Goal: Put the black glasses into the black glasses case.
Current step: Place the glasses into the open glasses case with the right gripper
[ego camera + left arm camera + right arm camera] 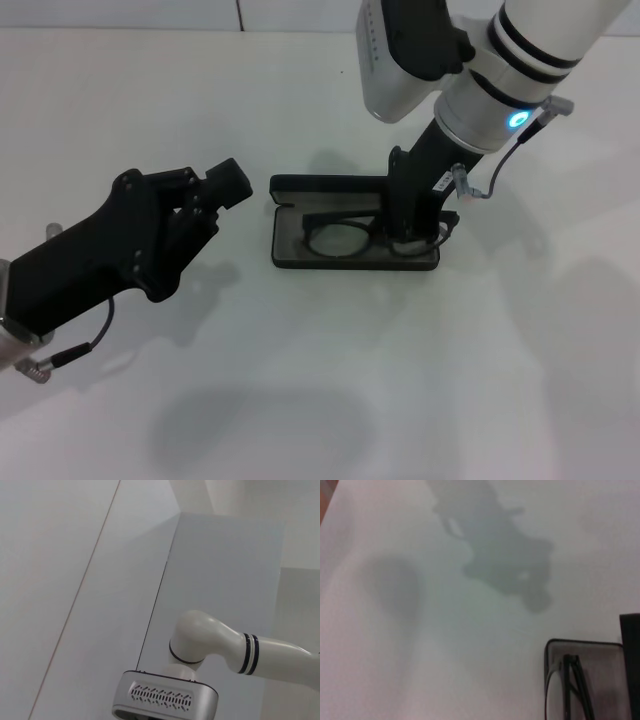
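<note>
- Black and chunky, the left gripper (222, 190) hangs over the white table (320, 400) on the left side. It tips sideways, with its tip toward the case. Its jaws are together. It holds nothing that I can see. It is apart from the case, with bare table between them.
- White table top shows under it, with a soft grey shadow of the arm.
- Next comes the matte black rectangular glasses case with rounded corners (300, 188). It lies open near the middle of the table. Its lid stands up along the far side and its grey-lined tray faces up.
- Over the tray are the thin black glasses with big round clear lenses (340, 238). The left lens shows well. The right lens is partly hidden behind the gripper.
- The right wrist view shows a corner of the case (555, 647) with a folded temple arm and a lens rim of the glasses (572, 680) over it.
- The right gripper (410, 235) reaches straight down over the right end of the case, on a white arm with a blue light. Its tip is at the right part of the glasses. I cannot tell if its jaws are squeezing them or let go.
</note>
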Action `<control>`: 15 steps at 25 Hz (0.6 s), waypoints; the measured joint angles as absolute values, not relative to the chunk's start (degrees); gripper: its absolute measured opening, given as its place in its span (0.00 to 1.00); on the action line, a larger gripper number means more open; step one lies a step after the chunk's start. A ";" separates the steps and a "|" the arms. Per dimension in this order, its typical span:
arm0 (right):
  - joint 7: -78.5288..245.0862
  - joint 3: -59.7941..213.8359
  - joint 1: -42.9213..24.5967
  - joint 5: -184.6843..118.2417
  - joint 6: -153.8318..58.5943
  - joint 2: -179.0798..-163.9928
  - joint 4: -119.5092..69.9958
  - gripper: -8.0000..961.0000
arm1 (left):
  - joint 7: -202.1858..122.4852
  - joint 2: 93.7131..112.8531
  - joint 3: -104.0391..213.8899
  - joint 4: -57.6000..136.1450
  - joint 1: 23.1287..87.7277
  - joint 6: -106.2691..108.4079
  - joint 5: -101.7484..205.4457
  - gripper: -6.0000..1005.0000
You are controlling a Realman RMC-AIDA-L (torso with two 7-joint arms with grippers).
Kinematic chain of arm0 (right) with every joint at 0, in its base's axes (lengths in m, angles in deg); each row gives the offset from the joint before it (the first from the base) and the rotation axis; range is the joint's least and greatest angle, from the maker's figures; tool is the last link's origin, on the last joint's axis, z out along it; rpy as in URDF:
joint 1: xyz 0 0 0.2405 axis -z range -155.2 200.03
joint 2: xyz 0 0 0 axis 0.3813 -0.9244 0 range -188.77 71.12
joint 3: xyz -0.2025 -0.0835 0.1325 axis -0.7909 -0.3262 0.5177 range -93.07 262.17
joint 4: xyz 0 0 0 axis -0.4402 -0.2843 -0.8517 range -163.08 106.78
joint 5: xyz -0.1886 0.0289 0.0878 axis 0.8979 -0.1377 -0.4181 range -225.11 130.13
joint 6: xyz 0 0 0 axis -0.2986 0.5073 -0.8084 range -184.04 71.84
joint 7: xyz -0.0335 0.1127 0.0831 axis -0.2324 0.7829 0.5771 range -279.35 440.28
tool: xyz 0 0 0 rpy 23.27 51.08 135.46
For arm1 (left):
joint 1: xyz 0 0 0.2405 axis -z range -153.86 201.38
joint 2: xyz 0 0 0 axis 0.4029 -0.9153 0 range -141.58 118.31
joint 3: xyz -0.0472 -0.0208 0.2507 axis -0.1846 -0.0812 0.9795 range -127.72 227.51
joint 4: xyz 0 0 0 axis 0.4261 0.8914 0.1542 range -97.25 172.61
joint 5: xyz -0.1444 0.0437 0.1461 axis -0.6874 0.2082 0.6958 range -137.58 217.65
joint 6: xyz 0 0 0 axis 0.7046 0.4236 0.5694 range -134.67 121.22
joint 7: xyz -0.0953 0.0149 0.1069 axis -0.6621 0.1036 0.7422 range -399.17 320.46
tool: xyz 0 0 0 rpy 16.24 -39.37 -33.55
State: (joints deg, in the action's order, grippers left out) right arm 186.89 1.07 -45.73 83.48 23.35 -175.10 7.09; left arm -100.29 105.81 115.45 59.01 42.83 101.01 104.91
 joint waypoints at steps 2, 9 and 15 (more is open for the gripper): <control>186.45 0.89 -45.79 82.93 23.12 -175.10 6.77 0.08 | -100.28 105.81 115.45 59.01 42.88 100.97 104.91 0.05; 185.61 0.16 -46.00 82.78 21.43 -175.10 5.38 0.08 | -100.26 105.95 115.62 58.97 43.02 100.81 104.90 0.05; 185.55 -0.18 -46.07 82.78 20.90 -175.10 5.10 0.08 | -100.16 106.04 115.36 58.31 43.24 100.76 104.89 0.05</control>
